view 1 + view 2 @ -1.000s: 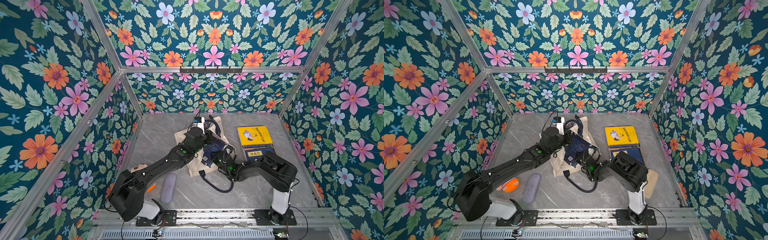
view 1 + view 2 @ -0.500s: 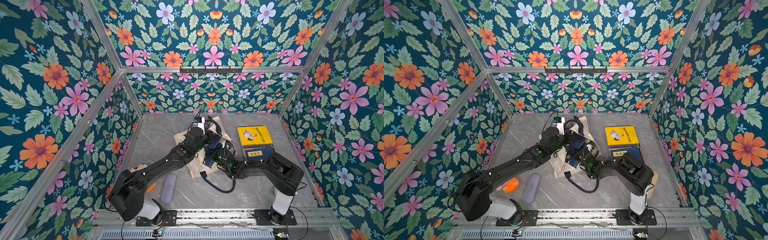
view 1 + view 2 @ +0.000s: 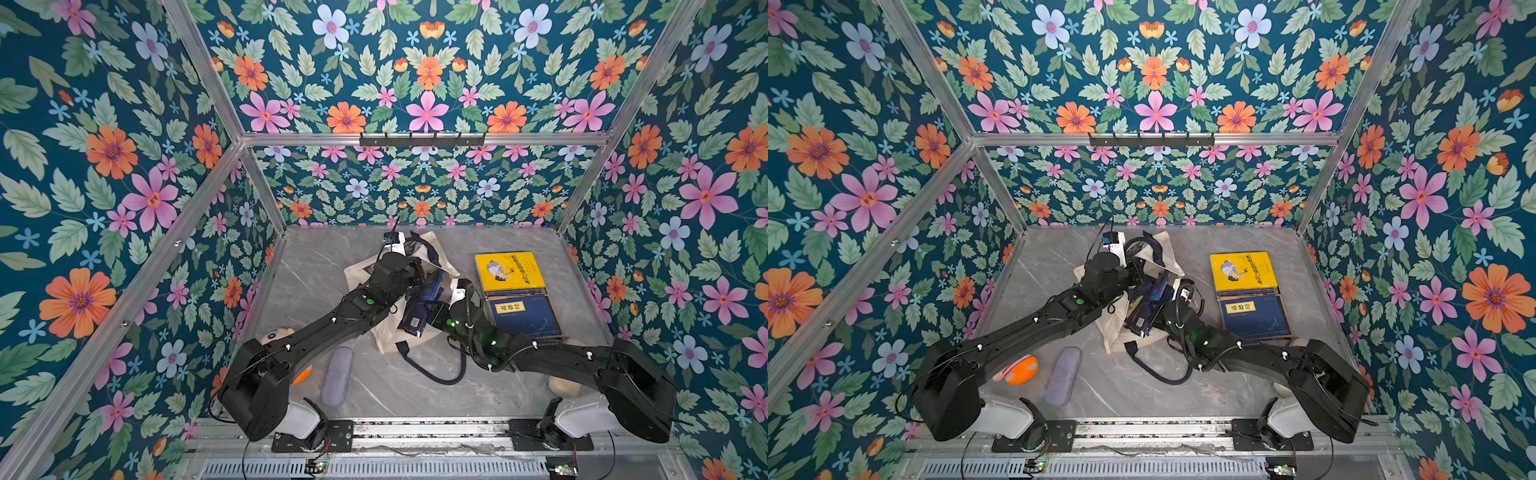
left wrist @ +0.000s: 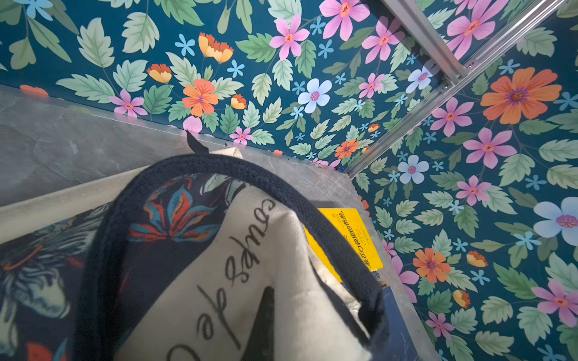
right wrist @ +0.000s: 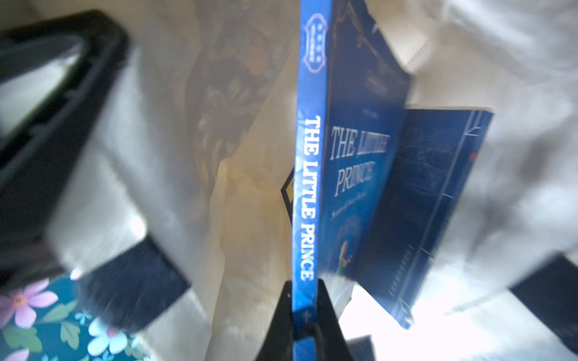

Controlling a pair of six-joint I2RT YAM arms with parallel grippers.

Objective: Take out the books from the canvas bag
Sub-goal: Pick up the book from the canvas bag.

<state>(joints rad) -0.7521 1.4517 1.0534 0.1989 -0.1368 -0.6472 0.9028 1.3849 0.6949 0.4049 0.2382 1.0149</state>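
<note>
Blue "Little Prince" book gripped by right pincer; left pincer pinches cream canvas bag.

Navy handle arches over the canvas bag, yellow book beyond.

Blurred canvas bag interior, right wrist view

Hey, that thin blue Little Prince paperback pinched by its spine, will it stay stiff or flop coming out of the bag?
Likely light: the thin blue paperback is slim. Pinched at one spine end by the right end effector, its cover splays, so it will probably fan and sag. The smooth-looking cover may slip, and the cream canvas tote bag could drag on it.
</note>
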